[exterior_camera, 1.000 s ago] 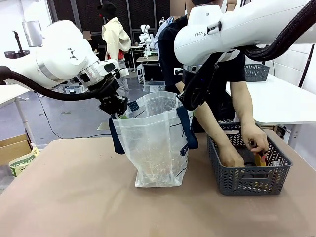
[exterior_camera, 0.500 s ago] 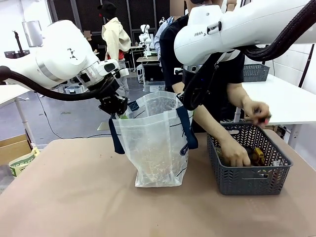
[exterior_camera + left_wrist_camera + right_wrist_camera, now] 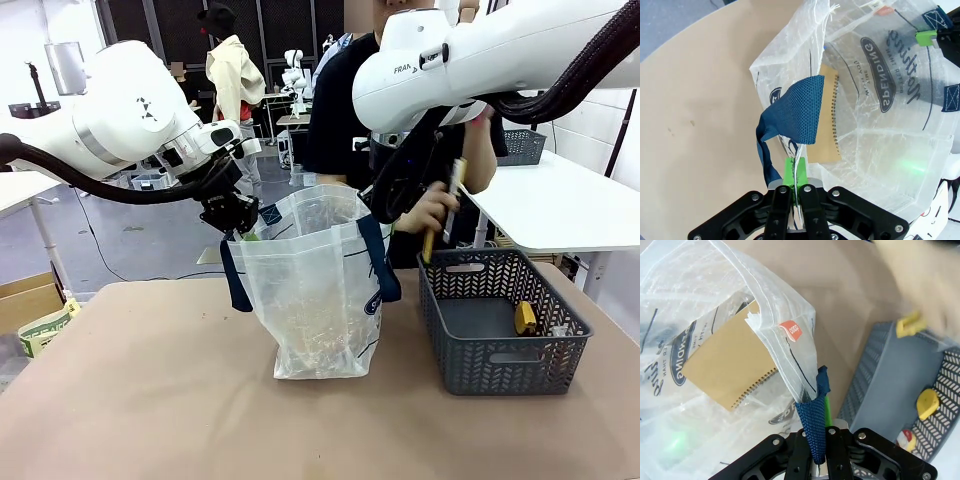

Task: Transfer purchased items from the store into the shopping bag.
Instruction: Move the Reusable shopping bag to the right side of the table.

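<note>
The shopping bag (image 3: 310, 290) stands open mid-table, translucent with navy straps. My left gripper (image 3: 238, 224) is shut on its left rim, and my right gripper (image 3: 376, 212) is shut on its right rim by the strap. In the left wrist view the gripper (image 3: 794, 176) pinches the rim under the navy strap (image 3: 796, 116). In the right wrist view the gripper (image 3: 822, 426) clamps rim and strap (image 3: 812, 426). A tan spiral-bound item (image 3: 725, 367) lies inside the bag. The store (image 3: 500, 325), a dark grey basket, holds small yellow pieces (image 3: 525, 318). A person's hand (image 3: 432, 214) holds slim yellow items (image 3: 447, 205) between basket and bag.
A brown cardboard box (image 3: 25, 298) sits off the table's left edge. A white table (image 3: 575, 205) with another grey basket (image 3: 520, 146) stands at the back right. The tan tabletop (image 3: 140, 400) is bare in front of the bag.
The person's hands have come up out of the basket; one now carries slim yellow items towards the bag. Both arms and the bag have stayed put.
</note>
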